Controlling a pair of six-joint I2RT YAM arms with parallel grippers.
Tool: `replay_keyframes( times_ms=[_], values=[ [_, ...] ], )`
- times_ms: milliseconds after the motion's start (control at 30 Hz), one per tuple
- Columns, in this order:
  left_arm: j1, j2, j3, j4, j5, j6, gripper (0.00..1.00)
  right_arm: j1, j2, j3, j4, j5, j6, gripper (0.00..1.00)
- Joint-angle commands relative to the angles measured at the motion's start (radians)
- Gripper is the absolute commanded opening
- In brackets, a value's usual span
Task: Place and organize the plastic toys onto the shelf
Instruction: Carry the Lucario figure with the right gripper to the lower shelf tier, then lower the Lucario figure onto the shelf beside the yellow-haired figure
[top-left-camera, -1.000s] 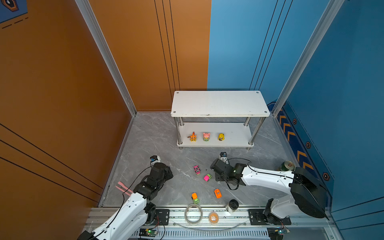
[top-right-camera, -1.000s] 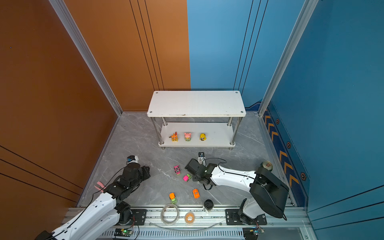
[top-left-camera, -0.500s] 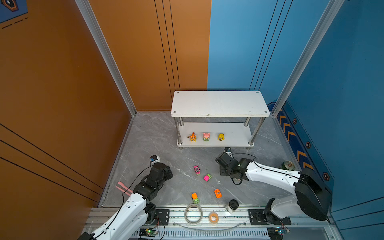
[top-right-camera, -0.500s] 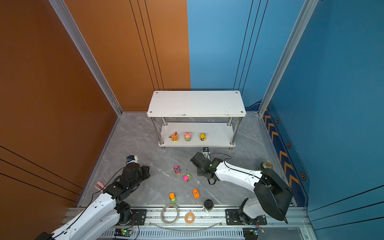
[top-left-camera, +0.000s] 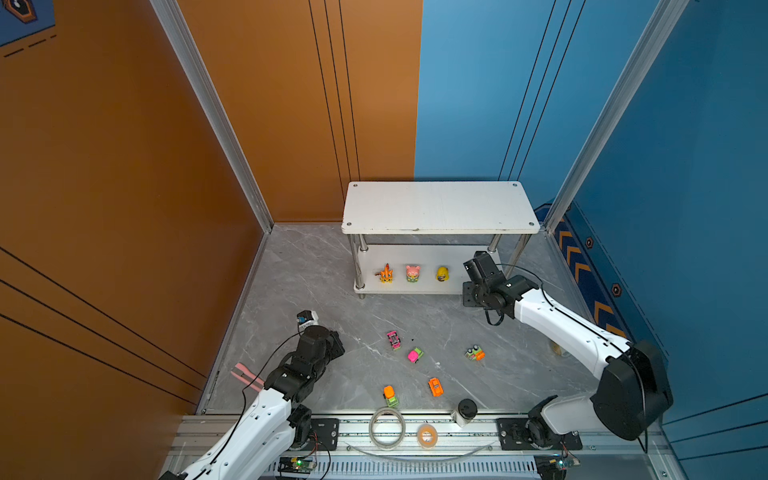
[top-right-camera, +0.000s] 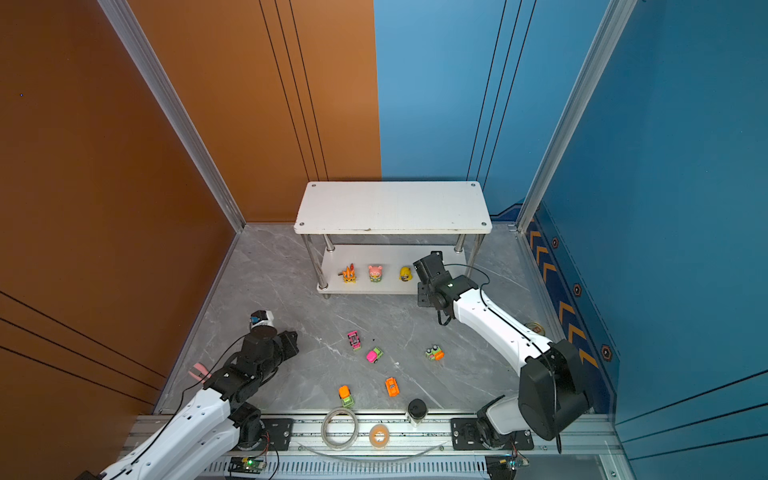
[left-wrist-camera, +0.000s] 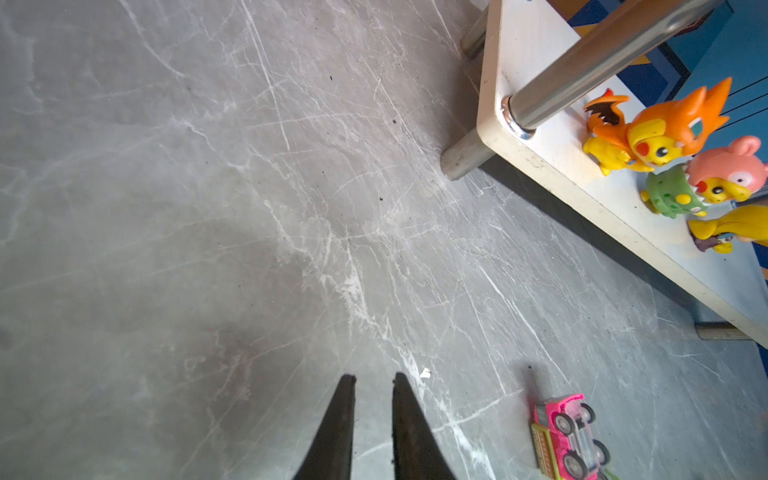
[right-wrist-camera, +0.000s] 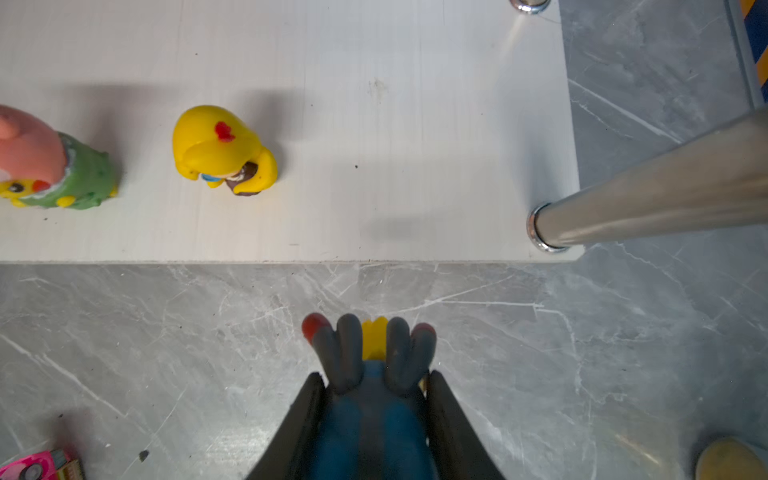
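Observation:
The white two-tier shelf (top-left-camera: 440, 205) (top-right-camera: 392, 205) stands at the back. On its lower tier an orange figurine (top-left-camera: 386, 274), a pink one (top-left-camera: 412, 274) and a yellow one (top-left-camera: 442, 273) stand in a row. My right gripper (right-wrist-camera: 374, 376) is shut on a blue-grey figurine (right-wrist-camera: 349, 353) and hovers just in front of the lower tier's free right end (right-wrist-camera: 415, 166). Several toy cars lie on the floor: pink (top-left-camera: 393, 340), pink-green (top-left-camera: 414, 355), green-orange (top-left-camera: 475, 353), orange (top-left-camera: 435, 387), orange-green (top-left-camera: 390, 395). My left gripper (left-wrist-camera: 374, 376) is slightly open and empty, low over the floor left of the pink car (left-wrist-camera: 569, 436).
A chrome post (right-wrist-camera: 648, 208) rises at the lower tier's front right corner, close to my right gripper. Two tape rolls (top-left-camera: 387, 428) (top-left-camera: 427, 436) and a black-capped pot (top-left-camera: 465, 411) sit by the front rail. A can (top-right-camera: 535, 329) stands by the right wall.
My right arm has swung from the middle of the floor back to the shelf's right end, carrying the blue-grey figurine. The green-orange car it covered now shows. The left arm is still.

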Motion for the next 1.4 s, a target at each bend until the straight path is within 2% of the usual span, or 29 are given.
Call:
replay_keyframes(
  times_ms=[0, 600, 1367],
  values=[
    [0.012, -0.008, -0.003, -0.047, -0.011, 0.018, 0.2, -0.031, 0.032, 0.042, 0.011, -0.033, -0.059, 0.07],
    [0.018, 0.046, 0.016, -0.035, -0.004, 0.02, 0.19, -0.082, 0.118, 0.086, 0.179, -0.031, -0.119, 0.06],
    [0.017, 0.023, -0.001, -0.054, -0.018, 0.002, 0.2, -0.122, 0.215, 0.135, 0.179, -0.061, -0.101, 0.1]
  ],
)
